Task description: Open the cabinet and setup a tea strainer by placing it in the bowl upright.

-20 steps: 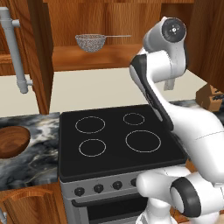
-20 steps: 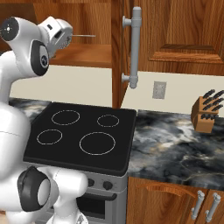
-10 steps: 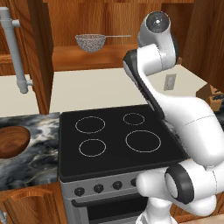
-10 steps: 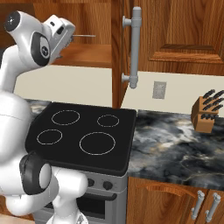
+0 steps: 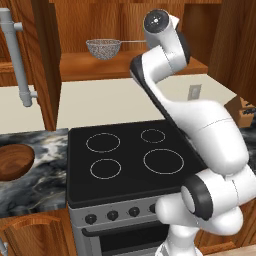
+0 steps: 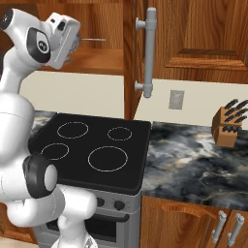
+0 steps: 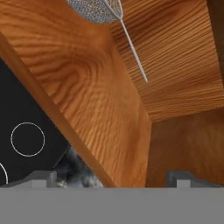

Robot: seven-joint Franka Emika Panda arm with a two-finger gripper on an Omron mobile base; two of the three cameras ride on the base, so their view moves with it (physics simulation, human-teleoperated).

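You have the cabinet standing open, both doors swung out, each with a grey bar handle on its edge. On the cabinet's shelf sits the tea strainer, basket up, with its thin handle running along the shelf toward the arm. In the hand view the strainer's mesh basket is at the top edge and its handle slants down across the wood.

Your hand is raised to shelf height, just off the strainer's handle end and not touching it. Its two fingertips stand wide apart with nothing between them, so it is open and empty. From the right base view the hand partly covers the strainer, and how near they are is hard to judge there.

The bowl rests on the marble table left of the black stove, well apart from the strainer and far below it. A knife block stands on the table right of the stove, under a wall outlet.
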